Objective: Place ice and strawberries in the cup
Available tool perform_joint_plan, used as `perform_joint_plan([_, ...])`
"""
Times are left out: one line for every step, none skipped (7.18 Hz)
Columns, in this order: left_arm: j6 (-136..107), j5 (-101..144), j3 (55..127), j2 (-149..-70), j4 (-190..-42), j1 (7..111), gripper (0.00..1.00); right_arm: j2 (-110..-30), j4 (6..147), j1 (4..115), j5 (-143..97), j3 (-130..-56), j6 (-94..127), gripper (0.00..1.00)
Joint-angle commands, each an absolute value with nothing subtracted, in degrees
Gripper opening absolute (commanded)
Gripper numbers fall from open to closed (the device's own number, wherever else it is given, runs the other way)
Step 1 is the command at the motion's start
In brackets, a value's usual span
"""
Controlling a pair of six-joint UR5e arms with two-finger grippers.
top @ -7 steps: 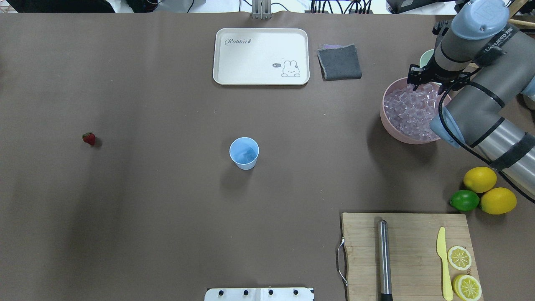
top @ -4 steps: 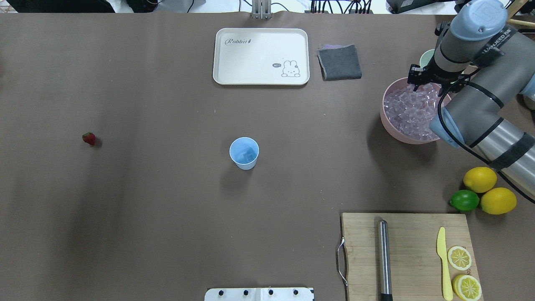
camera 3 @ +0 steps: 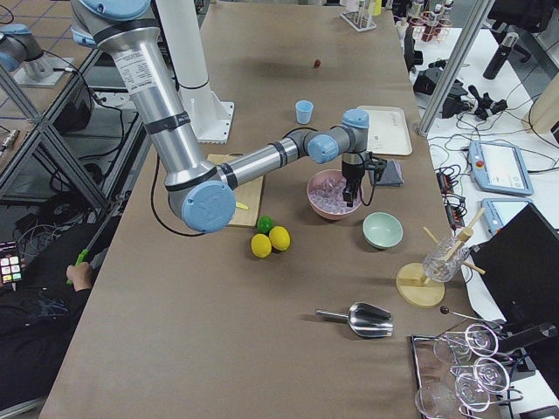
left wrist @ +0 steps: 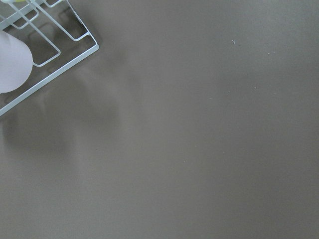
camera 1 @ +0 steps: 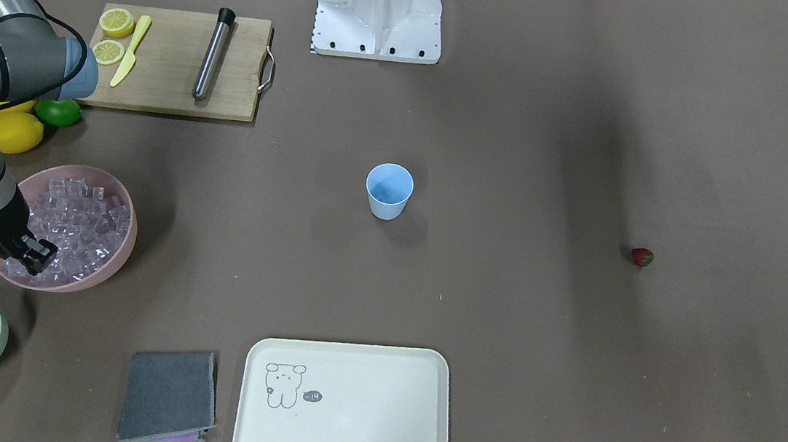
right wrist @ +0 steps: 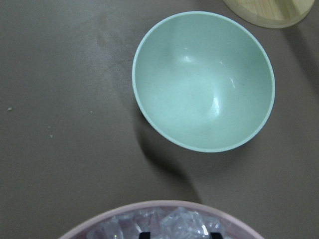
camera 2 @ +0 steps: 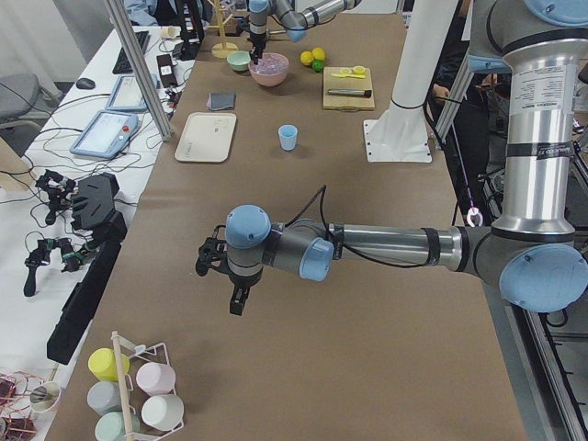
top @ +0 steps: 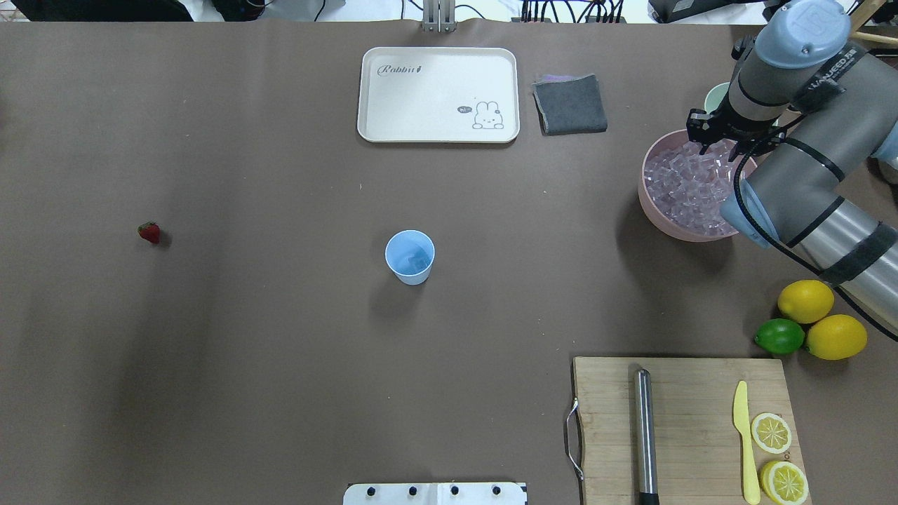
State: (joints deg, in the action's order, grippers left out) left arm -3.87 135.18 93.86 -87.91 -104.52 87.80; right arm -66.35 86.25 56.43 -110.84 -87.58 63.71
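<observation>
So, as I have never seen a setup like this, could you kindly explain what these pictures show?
These are two robot arms at a brown table, each ending in a two-fingered hand. One camera looks down from behind the robot, one faces it, two stand at the table's ends, and one rides on each wrist. In the middle stands a pale-blue cup; a strawberry lies alone, far off. The right hand is down in a pink bowl of ice; whether it grips a cube I cannot tell. The left hand hangs over bare table. Also there: a mint-green bowl, a tray, a grey cloth and a cutting board.
</observation>
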Motion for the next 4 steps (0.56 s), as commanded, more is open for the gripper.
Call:
perform_joint_plan([-3.87,135.26,93.96,-87.98,-104.5,87.8,0.98,-66.36,86.31,56.77,-111.09,-87.89,63.46,0.0])
perform_joint_plan([-3.87,135.18,93.96,-87.98,-104.5,87.8,0.98,-66.36,86.31,57.21,-111.53,-88.15,63.11,0.0])
perform_joint_plan([-3.87,135.18,93.87,-88.07,-104.5,87.8,0.98,-66.36,86.31,57.65,-111.71,-88.68,63.11,0.0])
perform_joint_plan([-3.87,135.18,93.78,-88.07,-104.5,87.8,0.98,-66.71,86.83,58.0,-112.49,-90.68,63.02,0.0])
